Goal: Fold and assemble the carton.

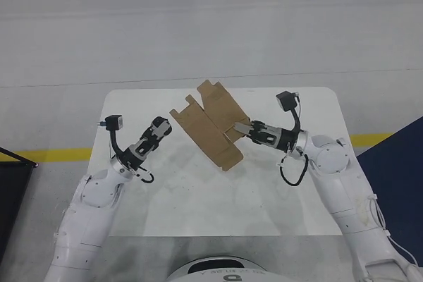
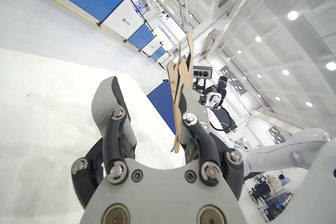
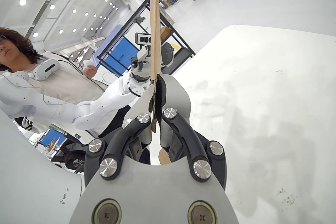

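Spanning far-left to near-right over the table's [image 1: 197, 204] far middle, the flat carton [image 1: 210, 123] is pinched at its right edge by the right gripper [image 1: 245, 130]; the left gripper [image 1: 163, 127] gapes empty beside it.

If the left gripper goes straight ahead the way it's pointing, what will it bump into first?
Most likely the carton. The left gripper is open and aimed at the carton's left edge, while the right gripper pinches the right edge. Depth is unclear, so the edge might slip between its fingers.

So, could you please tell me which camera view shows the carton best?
The top view: the carton shows its whole flattened outline, pinched by the right gripper. Both wrist views catch it edge-on, a thin strip.
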